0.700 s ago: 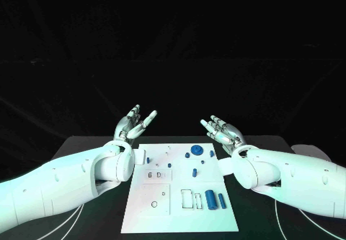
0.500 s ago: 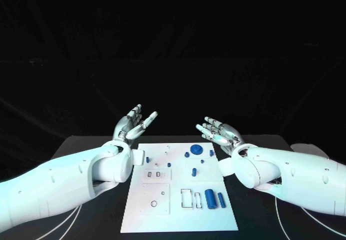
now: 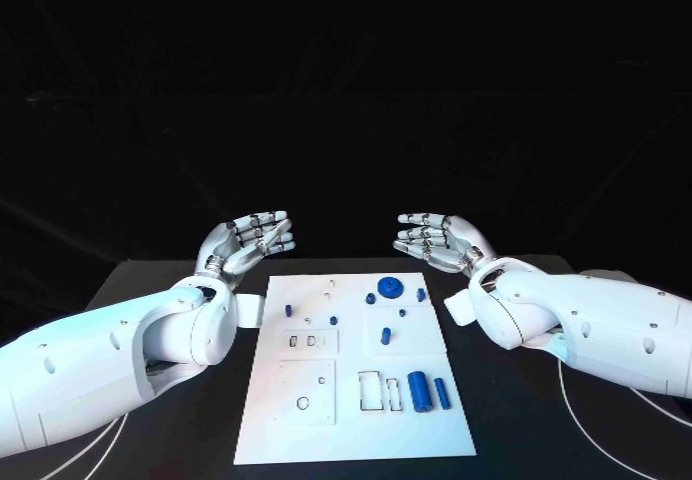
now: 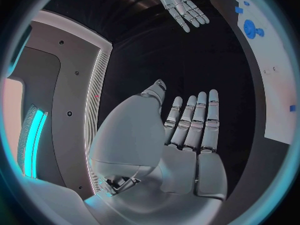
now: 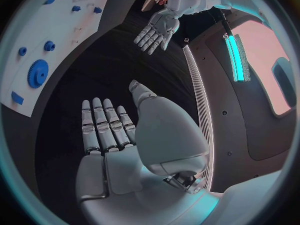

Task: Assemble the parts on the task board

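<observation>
Task board [image 3: 361, 400]: one white plate, centre of black table [image 3: 130, 285]. On it: one blue gear [image 3: 391, 286] at far edge; two long blue cylinders [image 3: 420, 391] side by side, near right; several small blue pieces mid-board. Left hand [image 3: 248, 241], right hand [image 3: 437, 241]: both beyond board's far corners, raised, fingers slightly curled, holding nothing.

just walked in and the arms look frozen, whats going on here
Nothing is being handled at this moment. The left hand and right hand are both raised beyond the far end of the task board, fingers slightly curled, palms facing each other, holding nothing. The blue parts sit untouched on the board: a gear near the far end and a cylinder nearer the robot. Assembly looks not yet started.
</observation>
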{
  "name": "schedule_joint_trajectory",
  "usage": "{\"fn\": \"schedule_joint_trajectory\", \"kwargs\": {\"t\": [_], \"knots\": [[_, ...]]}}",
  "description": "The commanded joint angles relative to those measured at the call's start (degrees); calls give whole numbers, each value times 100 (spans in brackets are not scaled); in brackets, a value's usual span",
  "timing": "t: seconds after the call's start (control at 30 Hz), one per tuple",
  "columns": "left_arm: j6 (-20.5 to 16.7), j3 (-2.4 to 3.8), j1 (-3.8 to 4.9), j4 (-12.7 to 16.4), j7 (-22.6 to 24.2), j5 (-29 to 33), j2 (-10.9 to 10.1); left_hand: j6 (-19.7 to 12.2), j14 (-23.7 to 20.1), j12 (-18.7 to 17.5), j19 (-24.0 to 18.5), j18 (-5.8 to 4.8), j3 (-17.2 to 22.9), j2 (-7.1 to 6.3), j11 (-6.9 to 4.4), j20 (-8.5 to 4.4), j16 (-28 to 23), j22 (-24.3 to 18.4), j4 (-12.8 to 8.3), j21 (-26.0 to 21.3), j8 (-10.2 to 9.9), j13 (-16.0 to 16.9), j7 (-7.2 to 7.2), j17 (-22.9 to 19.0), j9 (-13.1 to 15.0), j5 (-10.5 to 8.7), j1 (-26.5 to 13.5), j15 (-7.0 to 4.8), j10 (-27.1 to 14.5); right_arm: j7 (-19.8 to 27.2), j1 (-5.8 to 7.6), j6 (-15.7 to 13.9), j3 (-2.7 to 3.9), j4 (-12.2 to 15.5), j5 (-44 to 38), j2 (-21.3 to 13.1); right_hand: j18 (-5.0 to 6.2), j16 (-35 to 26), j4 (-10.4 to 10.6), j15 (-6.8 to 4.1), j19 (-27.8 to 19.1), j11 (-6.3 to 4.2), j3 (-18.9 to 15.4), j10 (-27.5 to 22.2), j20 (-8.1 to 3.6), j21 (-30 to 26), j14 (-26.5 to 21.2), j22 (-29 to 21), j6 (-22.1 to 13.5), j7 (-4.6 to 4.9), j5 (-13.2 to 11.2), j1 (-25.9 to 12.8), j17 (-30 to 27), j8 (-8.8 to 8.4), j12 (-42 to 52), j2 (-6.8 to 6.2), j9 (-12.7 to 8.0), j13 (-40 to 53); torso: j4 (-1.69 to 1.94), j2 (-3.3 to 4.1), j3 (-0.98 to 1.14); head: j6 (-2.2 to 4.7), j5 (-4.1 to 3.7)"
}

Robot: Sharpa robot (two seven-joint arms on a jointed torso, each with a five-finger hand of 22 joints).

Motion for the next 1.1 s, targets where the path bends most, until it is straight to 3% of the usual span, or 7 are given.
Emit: {"fn": "schedule_joint_trajectory", "kwargs": {"t": [0.03,0.47,0.6,0.77,0.83,0.9,1.1], "knots": [[232,3,58,128,70,-57,-66,334,255,-1,234,74,97,-30,-83,-18,34,-28,-77,47,104,-9,408,41,59,-10,92,-77,349,-174,61,-53,1,-58,-855,5,248,211,-257,-215,1268,-185,411,1215,-31,329,1235,52,1381,513,-40,171,85,308,46,-196,173,31,32,164,-15,15,-34],[601,6,278,741,-81,-165,-482,657,774,-110,665,84,331,-205,-218,-145,129,-79,-275,140,141,-8,287,188,60,-8,181,-236,881,-1403,400,808,34,-400,-3923,163,252,920,-367,-848,2952,-601,1326,2427,-691,1264,3122,443,2164,212,68,-72,780,426,34,-870,201,81,122,614,-101,71,-184],[648,10,292,879,-75,-172,-530,673,763,-124,698,87,349,-216,-225,-155,110,-81,-287,150,142,-8,277,191,59,-9,178,-237,906,-1784,469,1098,51,-377,-4867,206,235,1540,-343,-1108,3560,-749,1387,2702,-974,1996,3950,872,2353,85,193,-219,1476,440,-31,-1033,276,129,155,741,-140,104,-232],[674,14,297,968,-73,-175,-539,677,766,-132,717,88,355,-220,-227,-160,107,-80,-290,157,141,-8,275,195,58,-8,173,-240,914,-2135,532,1328,67,-288,-5768,233,235,2486,-215,-1236,3948,-849,1522,2867,-1116,2613,4485,1287,2469,8,243,-398,2405,442,-46,-1190,387,289,186,858,-169,133,-275],[681,15,298,990,-75,-176,-539,678,767,-134,721,88,355,-223,-227,-161,106,-80,-290,159,141,-8,275,195,58,-9,171,-240,915,-2245,545,1401,71,-251,-6046,243,141,3048,-169,-1252,4119,-853,1630,2854,-1132,3276,4475,2044,2461,-1,268,-440,2948,419,-73,-1266,451,388,199,898,-183,137,-288],[693,16,298,1020,-77,-176,-548,678,768,-137,726,88,355,-226,-227,-162,105,-81,-290,160,140,-8,275,197,57,-9,167,-240,916,-2345,554,1477,73,-209,-6290,255,-44,4550,-90,-1227,4433,-848,1771,2756,-1125,4558,4492,3621,2454,53,262,-500,4433,409,-41,-1337,571,515,206,930,-195,145,-311],[705,28,299,1076,-77,-177,-577,678,770,-143,735,88,355,-233,-226,-165,103,-81,-291,163,138,-9,276,198,56,-9,160,-241,917,-2528,562,1649,76,-135,-6738,304,-320,6152,-43,-1151,4908,-773,1826,2383,-1060,6152,4721,5739,2398,59,271,-531,5997,397,-89,-1417,722,560,235,991,-211,159,-327]]}}
